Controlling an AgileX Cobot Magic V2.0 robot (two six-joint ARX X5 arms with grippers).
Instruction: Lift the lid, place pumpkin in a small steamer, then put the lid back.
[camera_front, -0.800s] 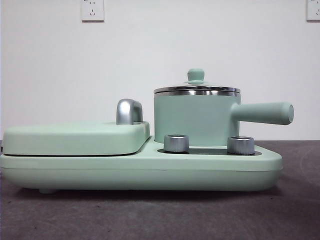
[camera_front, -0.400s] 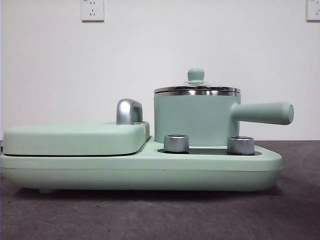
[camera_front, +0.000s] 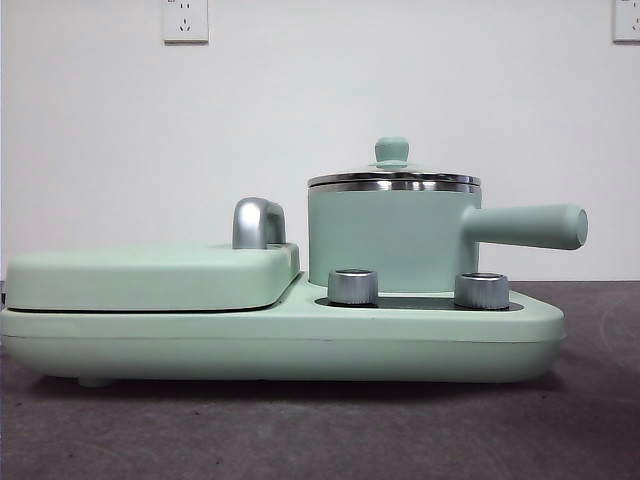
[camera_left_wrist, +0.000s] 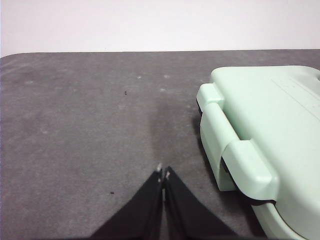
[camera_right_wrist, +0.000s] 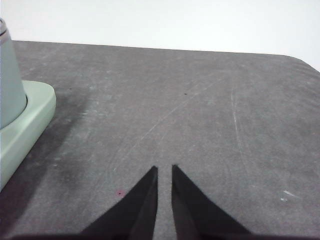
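The small steamer (camera_front: 385, 240) stands on the right half of a mint-green cooker base (camera_front: 280, 345), its long handle (camera_front: 525, 226) pointing right. The lid (camera_front: 391, 150) sits flat on the steamer's steel rim. The pumpkin is not in view in any frame. My left gripper (camera_left_wrist: 163, 172) is shut and empty over bare grey table, beside the broad griddle cover (camera_left_wrist: 270, 115). My right gripper (camera_right_wrist: 164, 167) is shut but for a thin slit and empty, over the table off the base's other end, with the steamer's wall (camera_right_wrist: 9, 80) at the picture's edge. Neither arm shows in the front view.
The broad flat griddle cover (camera_front: 150, 275) with a steel hinge handle (camera_front: 258, 222) fills the base's left half. Two steel dials (camera_front: 352, 286) (camera_front: 481, 290) stand in front of the steamer. Grey table surface runs around the base on both sides.
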